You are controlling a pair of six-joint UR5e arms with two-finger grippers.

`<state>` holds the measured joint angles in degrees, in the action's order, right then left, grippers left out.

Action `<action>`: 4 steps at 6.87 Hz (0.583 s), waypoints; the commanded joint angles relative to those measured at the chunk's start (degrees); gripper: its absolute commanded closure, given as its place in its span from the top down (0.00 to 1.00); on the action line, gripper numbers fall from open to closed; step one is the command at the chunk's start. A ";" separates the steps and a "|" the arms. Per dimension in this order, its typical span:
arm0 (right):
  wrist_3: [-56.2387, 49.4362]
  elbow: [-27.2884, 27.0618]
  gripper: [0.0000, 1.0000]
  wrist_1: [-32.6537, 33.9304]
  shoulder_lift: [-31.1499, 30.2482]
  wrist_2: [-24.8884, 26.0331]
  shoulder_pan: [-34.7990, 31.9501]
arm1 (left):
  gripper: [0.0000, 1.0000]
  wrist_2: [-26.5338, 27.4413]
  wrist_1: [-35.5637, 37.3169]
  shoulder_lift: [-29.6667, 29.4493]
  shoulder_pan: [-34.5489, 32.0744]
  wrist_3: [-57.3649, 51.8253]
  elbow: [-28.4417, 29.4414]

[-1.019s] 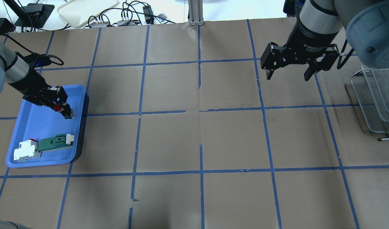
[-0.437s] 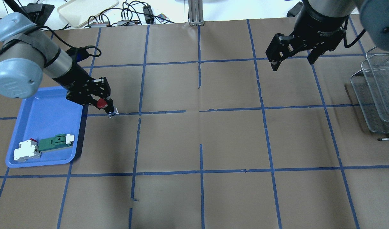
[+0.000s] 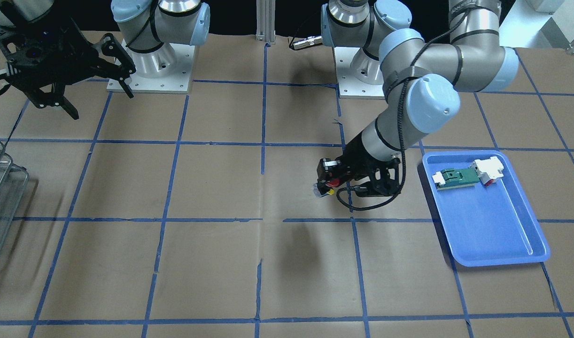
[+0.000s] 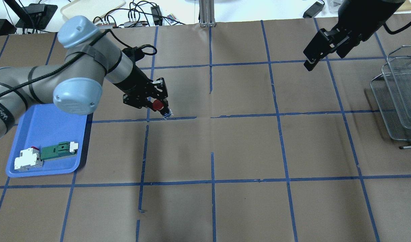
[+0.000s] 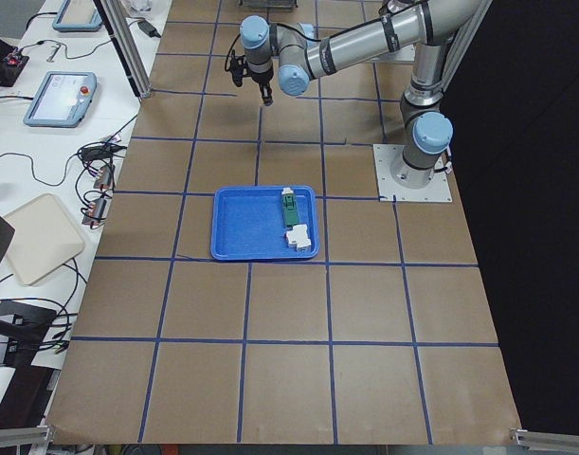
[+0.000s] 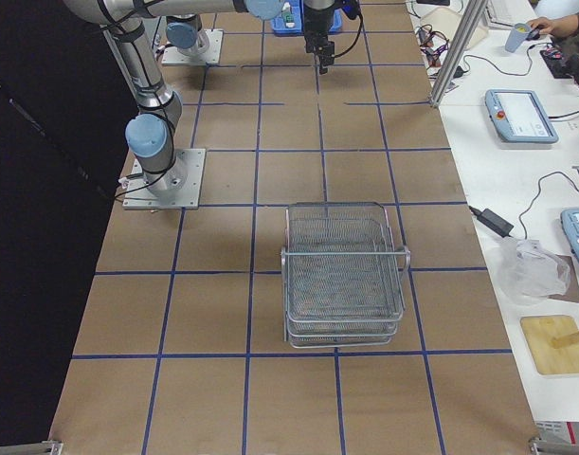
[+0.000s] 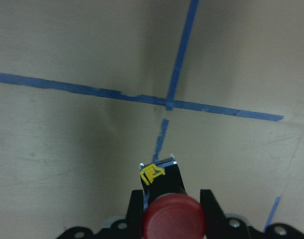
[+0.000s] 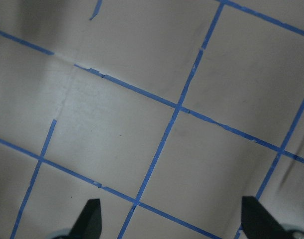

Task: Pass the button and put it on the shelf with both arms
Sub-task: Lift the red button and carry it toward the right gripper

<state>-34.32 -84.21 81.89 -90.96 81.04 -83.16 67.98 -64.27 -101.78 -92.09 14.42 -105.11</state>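
Note:
My left gripper [image 4: 160, 108] is shut on the button [image 4: 156, 105], whose red cap faces up, and holds it above the brown table left of centre. The left wrist view shows the red cap [image 7: 171, 215] between the two fingers, with the yellow bit at the tip. The button also shows in the front view [image 3: 332, 182]. My right gripper [image 4: 326, 50] is open and empty, high over the far right of the table; its spread fingertips [image 8: 89, 215] frame bare table. The wire-mesh shelf [image 4: 399, 97] stands at the right edge, and it also shows in the right view [image 6: 344, 275].
A blue tray [image 4: 47, 127] at the left edge holds a white block with a red part [image 4: 28, 159] and a green board with white ends [image 4: 57, 151]. Blue tape lines grid the brown table. Cables and a cream tray [image 4: 91, 10] lie beyond the far edge.
My left arm has carried the button right, out of the blue tray and over the table. My right gripper has moved right, toward the far edge, and turned.

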 commanded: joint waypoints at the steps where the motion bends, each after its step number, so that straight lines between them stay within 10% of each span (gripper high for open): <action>1: -17.26 0.19 1.00 -3.48 -0.36 -2.64 1.60 | 0.00 -12.90 11.31 -0.96 -3.79 17.58 -4.12; 4: -43.13 -0.60 1.00 -3.40 0.16 -12.21 7.28 | 0.00 -32.42 14.62 -2.72 -4.06 35.28 -5.28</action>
<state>-68.01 -84.47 78.48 -91.15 71.15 -79.06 42.55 -50.27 -103.71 -96.09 43.35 -110.21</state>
